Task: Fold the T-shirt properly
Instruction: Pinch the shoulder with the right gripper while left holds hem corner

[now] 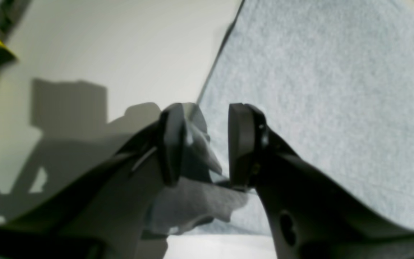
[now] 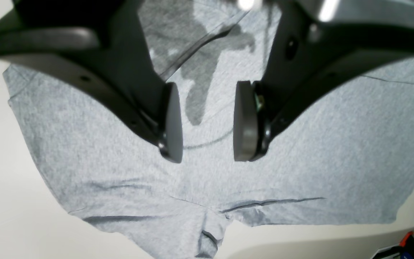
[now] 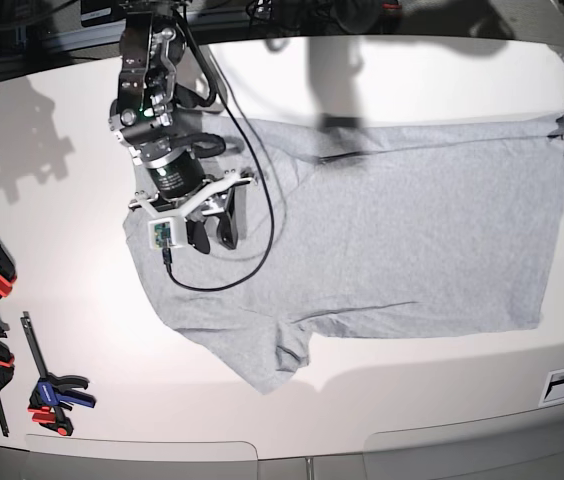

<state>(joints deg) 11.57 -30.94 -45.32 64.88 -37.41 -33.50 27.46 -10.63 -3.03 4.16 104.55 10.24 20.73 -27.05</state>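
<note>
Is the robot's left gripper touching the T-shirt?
Not touching. In the left wrist view, the left gripper is open above a bunched corner of the T-shirt, with nothing between its fingers.

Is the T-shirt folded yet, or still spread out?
Partly folded. The T-shirt lies flat on the table in the base view, far side of the body folded over in a strip, one sleeve sticking out at the near edge; only small wrinkles.
</note>
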